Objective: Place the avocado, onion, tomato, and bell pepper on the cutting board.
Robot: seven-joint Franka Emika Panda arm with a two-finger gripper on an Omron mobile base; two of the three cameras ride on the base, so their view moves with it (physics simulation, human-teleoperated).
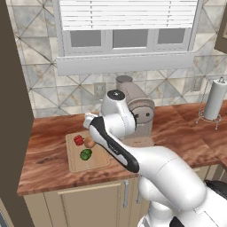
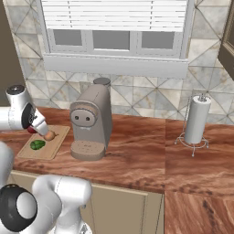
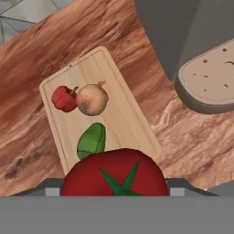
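Fingers: clenched on the tomato (image 3: pixel 114 173), held above the worktop (image 3: pixel 192 132).
Cutting board (image 3: pixel 123 114): directly below and ahead, long axis running away from the fingers.
Free spot: beside avocado (image 3: pixel 91 140), onion (image 3: pixel 92 99) and bell pepper (image 3: pixel 64 98).

A glossy red tomato with a green stem star (image 3: pixel 115 173) sits close at the bottom, above a light-wood rectangular cutting board (image 3: pixel 123 119) carrying a red bell pepper (image 3: pixel 63 98) touching a tan papery onion (image 3: pixel 92 99), and a green avocado (image 3: pixel 91 140) nearer the board's lower edge.

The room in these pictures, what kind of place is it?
Most likely a home kitchen: a wooden counter carrying a coffee machine, a paper towel holder and a cutting board, under a tiled wall.
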